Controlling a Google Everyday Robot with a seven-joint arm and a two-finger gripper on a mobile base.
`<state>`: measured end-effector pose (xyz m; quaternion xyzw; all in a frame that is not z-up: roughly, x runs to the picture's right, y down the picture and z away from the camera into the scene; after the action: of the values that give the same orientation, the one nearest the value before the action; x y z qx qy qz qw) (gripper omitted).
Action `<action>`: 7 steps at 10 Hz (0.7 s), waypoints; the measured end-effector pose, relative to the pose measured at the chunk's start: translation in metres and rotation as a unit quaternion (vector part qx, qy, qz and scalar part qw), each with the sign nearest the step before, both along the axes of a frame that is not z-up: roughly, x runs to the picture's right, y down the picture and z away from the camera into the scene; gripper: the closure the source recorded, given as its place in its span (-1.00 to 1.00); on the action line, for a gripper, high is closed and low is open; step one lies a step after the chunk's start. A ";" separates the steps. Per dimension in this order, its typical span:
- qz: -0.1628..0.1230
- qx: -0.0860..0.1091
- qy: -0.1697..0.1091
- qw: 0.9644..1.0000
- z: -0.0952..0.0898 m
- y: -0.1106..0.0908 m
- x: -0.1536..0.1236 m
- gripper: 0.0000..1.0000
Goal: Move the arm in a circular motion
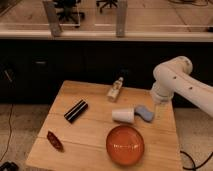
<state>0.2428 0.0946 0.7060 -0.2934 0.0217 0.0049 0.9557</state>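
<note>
Camera view puts the arm (pixel 176 80) at the right of my screen: thick white tube segments with small dark dots. It enters from the right edge, rises to a rounded joint and turns down above the right rear part of the bench (pixel 95 135). The gripper (pixel 158 109) hangs below that joint, pointing down near the bench's right edge. I cannot tell whether it is open or closed.

Just beside the gripper, on the wood, lies a blue pad (pixel 145 113). A white cup (pixel 123 115) lies on its side against the pad's left end. Nearer the front sits an orange bowl (pixel 125 145), close to the cup but apart from it. Toward the back, left of the arm, is a small pale bottle (pixel 116 90). A black bar (pixel 76 110) lies slanted on the left half, and a dark red item (pixel 55 140) lies near the front left corner, well apart from the rest.

Behind the bench runs a dark cabinet front.
</note>
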 end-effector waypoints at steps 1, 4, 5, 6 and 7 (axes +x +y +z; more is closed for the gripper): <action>0.000 0.000 0.000 1.000 -0.001 0.001 -0.005 -0.60; -0.006 0.000 -0.001 1.000 0.006 -0.006 -0.027 -0.60; -0.009 -0.002 -0.002 1.000 0.007 -0.006 -0.027 -0.60; -0.012 -0.002 -0.002 1.000 0.006 -0.005 -0.029 -0.60; -0.012 -0.005 -0.002 1.000 0.006 -0.002 -0.038 -0.60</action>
<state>0.2048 0.0922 0.7125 -0.2976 0.0235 -0.0076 0.9544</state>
